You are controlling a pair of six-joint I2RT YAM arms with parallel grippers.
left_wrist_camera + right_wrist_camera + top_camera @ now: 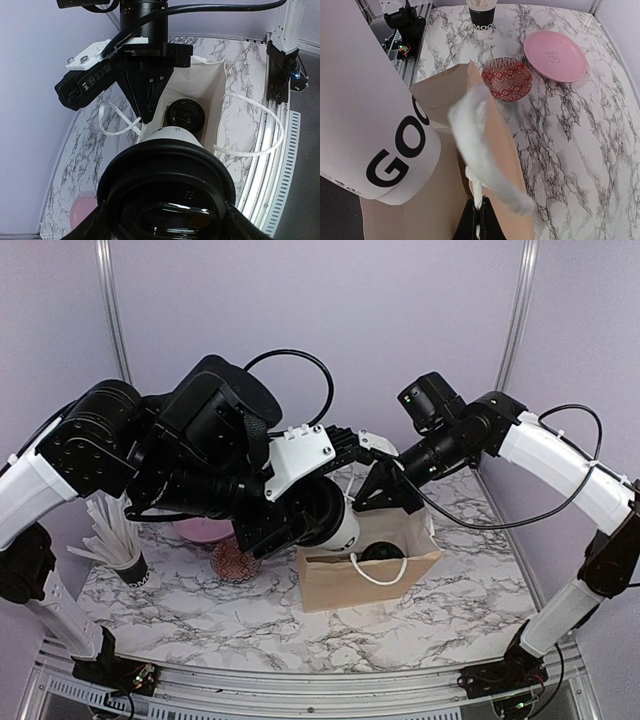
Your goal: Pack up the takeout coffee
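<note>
One coffee cup (pixel 172 137) sits tilted in the left gripper (pixel 300 520), whose jaws are spread wide around it, at the mouth of the paper bag (pixel 340 580). A second cup (pixel 185 116) stands inside the bag. The right gripper (pixel 479 220) is pinched tight on the bag's white cord handle (pixel 477 192).

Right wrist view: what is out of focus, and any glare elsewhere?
Right wrist: the bag handle near the lens is smeared soft; bowl and plate stay sharp. Left wrist: the lid of the cup looms dark; glare whitens the table edge.
</note>
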